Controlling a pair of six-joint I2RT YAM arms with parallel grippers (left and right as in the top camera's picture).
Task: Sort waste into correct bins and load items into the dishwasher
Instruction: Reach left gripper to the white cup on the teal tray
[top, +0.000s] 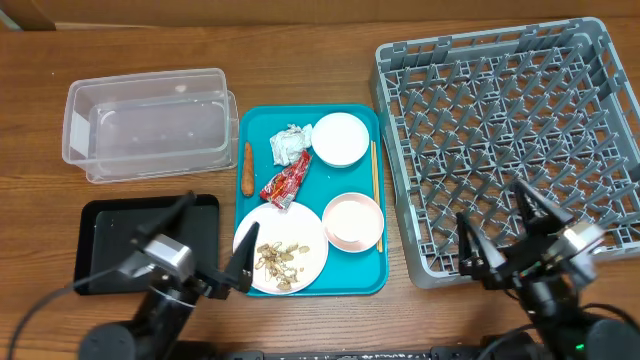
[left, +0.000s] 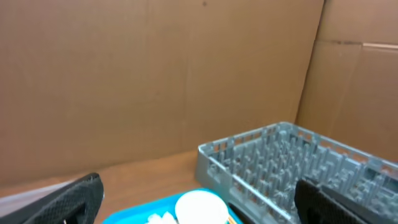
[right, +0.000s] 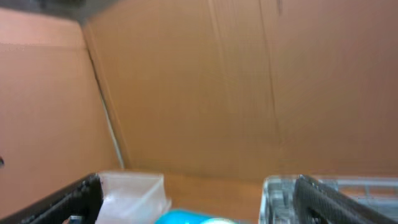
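Wooden table (top: 300, 60), teal tray (top: 258, 135) centre, rack (top: 500, 130) right; left gripper (top: 212, 237), right gripper (top: 500, 225) at bottom, both wide, empty

Tub (top: 148, 125): clear, upper left of your frame
Small tray (top: 105, 225): black
Big tray (top: 340, 180): teal
Rack (top: 500, 120): grey, lattice pattern
Wrapper (top: 285, 182): red
Carrot (top: 247, 168): orange
Napkin (top: 290, 143): white
Upper bowl (top: 340, 139): white
Lower bowl (top: 352, 221): pale pink
Scraps (top: 280, 260): tan

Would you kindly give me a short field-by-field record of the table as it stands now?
teal tray: napkin, red wrapper, carrot, chopsticks, white bowl, pink bowl, plate with food scraps
clear tub: empty
black tray: empty where visible
dish rack: empty
left gripper: open, holding nothing
right gripper: open, holding nothing
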